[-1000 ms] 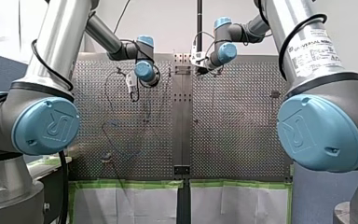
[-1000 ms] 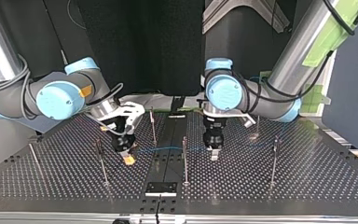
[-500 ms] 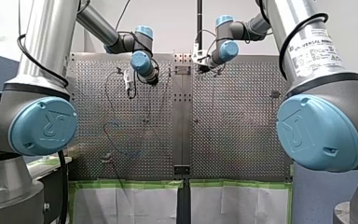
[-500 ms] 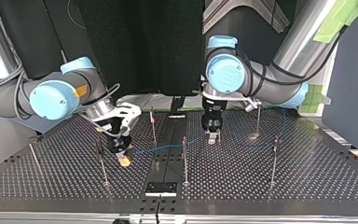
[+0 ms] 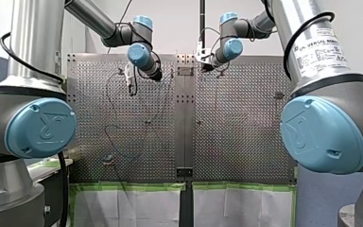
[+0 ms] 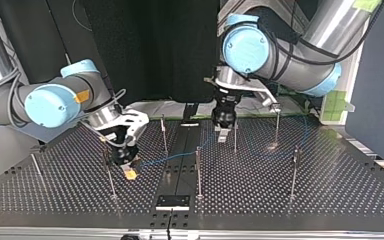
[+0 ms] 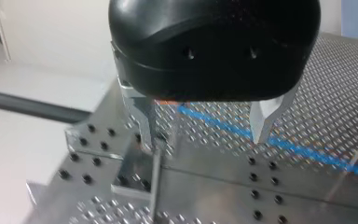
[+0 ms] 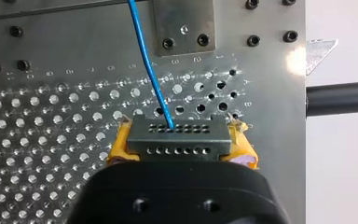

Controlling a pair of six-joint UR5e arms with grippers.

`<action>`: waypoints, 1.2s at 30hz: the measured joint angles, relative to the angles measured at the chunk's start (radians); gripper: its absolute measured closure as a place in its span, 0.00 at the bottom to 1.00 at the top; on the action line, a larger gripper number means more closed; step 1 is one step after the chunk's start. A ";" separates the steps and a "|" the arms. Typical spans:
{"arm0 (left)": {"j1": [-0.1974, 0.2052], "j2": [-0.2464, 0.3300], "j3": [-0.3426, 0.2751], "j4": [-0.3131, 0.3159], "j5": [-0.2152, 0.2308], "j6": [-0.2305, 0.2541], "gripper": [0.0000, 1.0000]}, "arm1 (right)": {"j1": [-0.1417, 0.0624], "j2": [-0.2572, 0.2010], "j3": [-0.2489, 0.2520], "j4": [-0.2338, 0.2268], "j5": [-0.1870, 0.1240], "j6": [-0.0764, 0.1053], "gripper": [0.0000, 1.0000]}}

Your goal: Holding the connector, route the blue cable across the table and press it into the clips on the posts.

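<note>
While my right end effector clamps the connector between its yellow pads, the blue cable leaves the connector's upper face and runs away over the perforated counter. Seen in the top view, the connector hangs low over the counter, just beside a thin post and nearer the edge closest to that camera than the far edge. From it the cable runs across the counter's middle, past the middle post, toward my left end effector, then shows faintly toward the far corner at that view's right. My left end effector stands with its metal fingers spread apart and nothing between them. The cable passes beneath and behind them, touching neither as far as the wrist view shows. One finger's tip is just beside the top of a post.
</note>
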 joint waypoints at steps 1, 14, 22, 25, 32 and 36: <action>-0.005 0.009 0.000 0.000 0.000 0.002 0.00 | -0.001 0.000 0.000 0.001 0.000 0.000 1.00; -0.095 0.023 0.029 0.066 -0.048 -0.016 0.00 | -0.017 -0.001 0.018 0.003 0.030 -0.003 1.00; -0.162 -0.031 0.094 0.032 -0.108 0.009 0.00 | -0.020 -0.001 0.023 0.001 0.034 -0.006 1.00; -0.188 -0.037 0.120 0.023 -0.115 0.012 0.00 | -0.020 -0.001 0.023 0.000 0.034 -0.006 1.00; -0.240 -0.067 0.175 -0.011 -0.124 0.025 0.00 | -0.020 -0.001 0.023 0.000 0.033 -0.006 1.00; -0.260 -0.097 0.206 -0.026 -0.147 0.038 0.00 | -0.020 -0.001 0.023 0.001 0.032 -0.006 1.00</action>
